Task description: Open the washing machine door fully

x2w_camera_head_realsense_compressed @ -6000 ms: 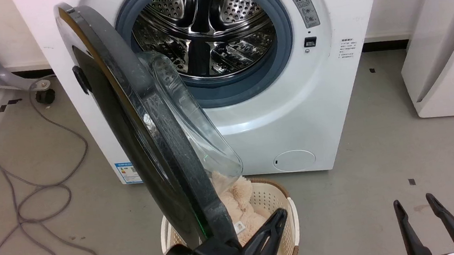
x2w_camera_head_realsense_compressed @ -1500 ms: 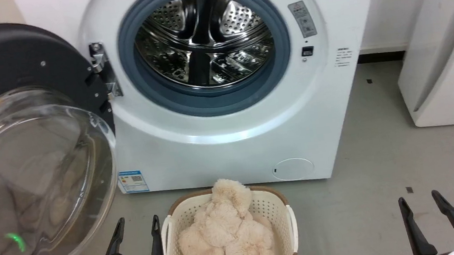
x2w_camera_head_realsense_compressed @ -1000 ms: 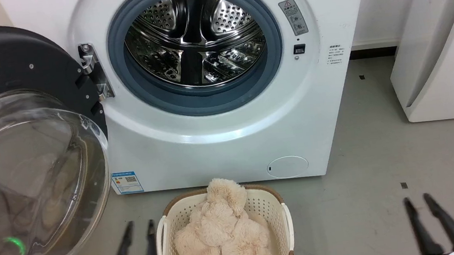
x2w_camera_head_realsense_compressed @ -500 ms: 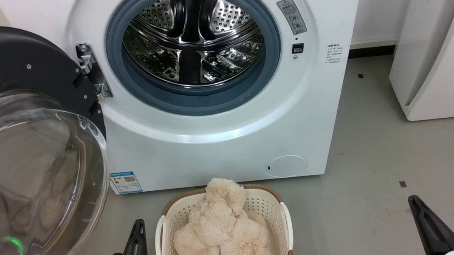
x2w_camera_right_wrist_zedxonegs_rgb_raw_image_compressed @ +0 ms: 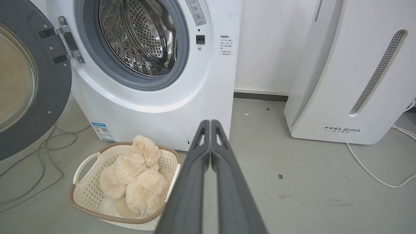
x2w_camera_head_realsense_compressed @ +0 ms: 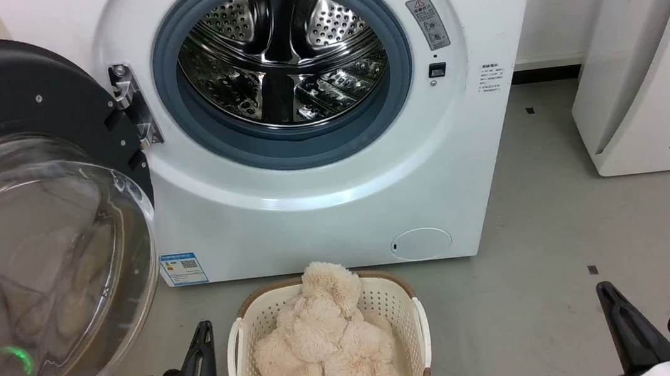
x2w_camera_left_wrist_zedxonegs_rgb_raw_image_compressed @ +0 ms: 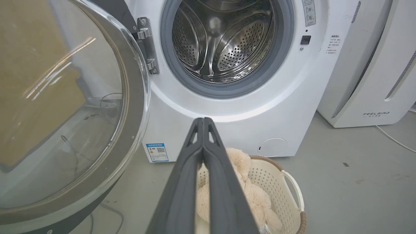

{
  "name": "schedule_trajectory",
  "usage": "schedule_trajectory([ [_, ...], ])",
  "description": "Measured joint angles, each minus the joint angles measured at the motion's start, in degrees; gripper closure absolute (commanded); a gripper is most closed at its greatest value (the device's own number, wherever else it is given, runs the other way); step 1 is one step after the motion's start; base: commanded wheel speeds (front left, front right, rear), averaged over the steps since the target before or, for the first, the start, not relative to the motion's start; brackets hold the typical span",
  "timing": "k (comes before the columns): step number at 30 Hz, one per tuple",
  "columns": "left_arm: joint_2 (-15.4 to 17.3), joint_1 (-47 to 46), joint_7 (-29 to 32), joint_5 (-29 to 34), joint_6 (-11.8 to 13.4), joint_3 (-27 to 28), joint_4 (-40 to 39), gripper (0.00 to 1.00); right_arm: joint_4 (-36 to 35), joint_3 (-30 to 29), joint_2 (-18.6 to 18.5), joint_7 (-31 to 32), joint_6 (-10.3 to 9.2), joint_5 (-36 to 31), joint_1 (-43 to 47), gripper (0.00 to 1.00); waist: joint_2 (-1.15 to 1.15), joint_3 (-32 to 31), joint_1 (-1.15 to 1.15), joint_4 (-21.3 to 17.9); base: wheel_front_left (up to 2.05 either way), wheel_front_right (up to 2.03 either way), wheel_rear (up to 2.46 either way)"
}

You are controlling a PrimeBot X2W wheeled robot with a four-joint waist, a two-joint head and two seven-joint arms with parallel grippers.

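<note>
The washing machine door [x2w_camera_head_realsense_compressed: 33, 247] stands swung wide at the left of the head view. Its inner face and bulging glass bowl are turned toward the camera, and its dark rim runs off the left edge. It hangs from a metal hinge [x2w_camera_head_realsense_compressed: 134, 113] at the left side of the opening. The washing machine [x2w_camera_head_realsense_compressed: 325, 214] takes up the upper middle of the frame, with its grey rubber ring [x2w_camera_head_realsense_compressed: 305, 147] and perforated steel drum [x2w_camera_head_realsense_compressed: 282, 55] fully uncovered.

The left hand [x2w_camera_head_realsense_compressed: 203, 345] sits at the lower left, just beside a cream basket [x2w_camera_head_realsense_compressed: 419, 330]. It is apart from the door and clenched on nothing; in the left wrist view its two dark fingers meet at the tips. The right hand [x2w_camera_head_realsense_compressed: 614, 304] is at the lower right over bare grey floor [x2w_camera_head_realsense_compressed: 538, 253], well apart from the machine. It is likewise clenched and holds nothing.

The basket stands on the floor below the machine's front and holds a beige plush toy [x2w_camera_head_realsense_compressed: 321, 341]. A white appliance [x2w_camera_head_realsense_compressed: 645, 83] marked FEELBIRD stands at the right edge.
</note>
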Motion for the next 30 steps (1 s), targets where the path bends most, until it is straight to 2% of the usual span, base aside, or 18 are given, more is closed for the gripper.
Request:
schedule_trajectory([
  [30, -1.53, -0.9, 2.85, 2.0, -1.15, 2.41, -1.72, 1.0, 0.42, 1.42, 0.0, 0.97, 0.0, -1.07, -1.91, 1.0, 0.0, 0.34, 0.0, -0.53, 0.0, 0.0, 0.0],
])
